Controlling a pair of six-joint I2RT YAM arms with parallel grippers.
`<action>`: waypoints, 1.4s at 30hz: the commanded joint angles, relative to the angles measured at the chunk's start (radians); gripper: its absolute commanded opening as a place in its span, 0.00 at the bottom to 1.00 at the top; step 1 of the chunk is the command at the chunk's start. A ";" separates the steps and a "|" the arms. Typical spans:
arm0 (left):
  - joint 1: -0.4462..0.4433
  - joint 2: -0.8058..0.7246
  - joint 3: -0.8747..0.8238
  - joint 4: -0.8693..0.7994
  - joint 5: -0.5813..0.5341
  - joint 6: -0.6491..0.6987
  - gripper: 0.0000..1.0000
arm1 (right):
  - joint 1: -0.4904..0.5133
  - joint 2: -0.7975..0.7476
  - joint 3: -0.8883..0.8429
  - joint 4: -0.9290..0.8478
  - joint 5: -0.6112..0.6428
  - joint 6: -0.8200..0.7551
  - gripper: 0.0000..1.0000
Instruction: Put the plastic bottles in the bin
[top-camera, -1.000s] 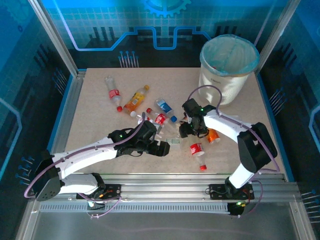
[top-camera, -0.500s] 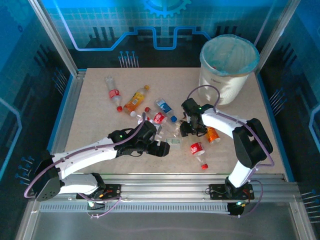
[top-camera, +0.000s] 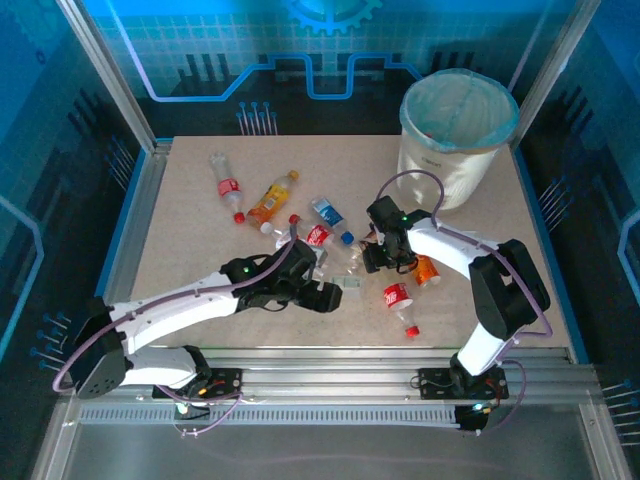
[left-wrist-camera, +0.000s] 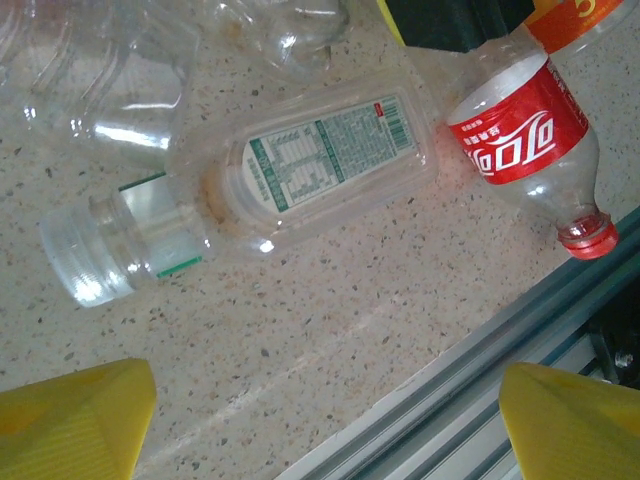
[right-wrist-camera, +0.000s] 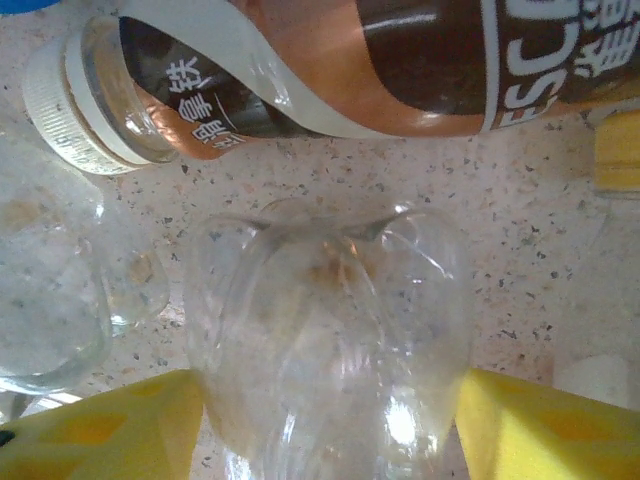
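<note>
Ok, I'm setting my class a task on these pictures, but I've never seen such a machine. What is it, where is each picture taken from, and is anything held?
It is two robot arms bolted to a table, meant to put plastic bottles into the white bin. The overhead picture looks down from behind them; several bottles lie loose mid-table. The other two pictures come from cameras on the wrists; the yellow shapes are fingers. The left gripper is open above a clear bottle with a white label, holding nothing. The right gripper has its fingers either side of another clear bottle; whether it squeezes yet is unclear.
</note>
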 joint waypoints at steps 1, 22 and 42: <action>-0.009 0.042 0.056 0.002 0.004 0.031 0.90 | -0.014 0.038 -0.008 0.016 -0.012 -0.007 0.69; -0.007 0.029 0.304 -0.055 -0.064 0.133 0.90 | 0.044 -0.349 0.043 -0.164 0.042 0.054 0.51; -0.005 -0.033 0.358 0.407 -0.172 0.378 0.92 | 0.281 -0.808 0.218 -0.029 0.378 -0.143 0.42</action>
